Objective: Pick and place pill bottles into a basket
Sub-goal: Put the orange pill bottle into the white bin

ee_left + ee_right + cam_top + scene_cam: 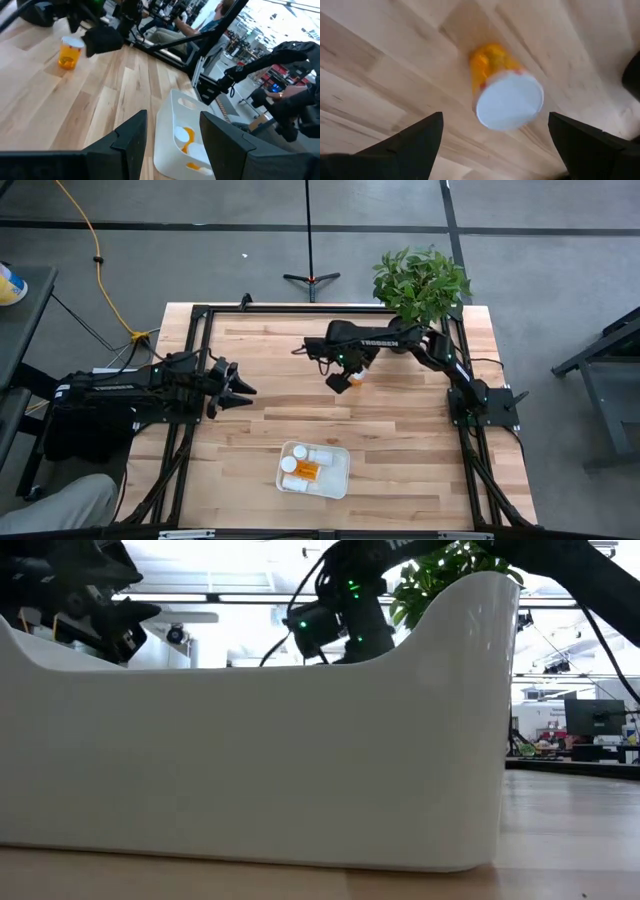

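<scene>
One pill bottle (pixel 356 378), with an orange body and a white cap, stands upright on the wood table in the far middle. It also shows in the right wrist view (pixel 506 95) and the left wrist view (pixel 70 52). My right gripper (pixel 495 116) is open just above it, one finger on either side, touching nothing. The white basket (pixel 338 483) sits near the table's near edge and holds several bottles (pixel 305 468). My left gripper (pixel 243 388) is open and empty over the table's left side, pointing across the table.
A potted green plant (pixel 420 280) stands at the table's far right corner, close to my right arm. In the low view the basket's white wall (pixel 250 760) fills most of the picture. Bare wood lies between the standing bottle and the basket.
</scene>
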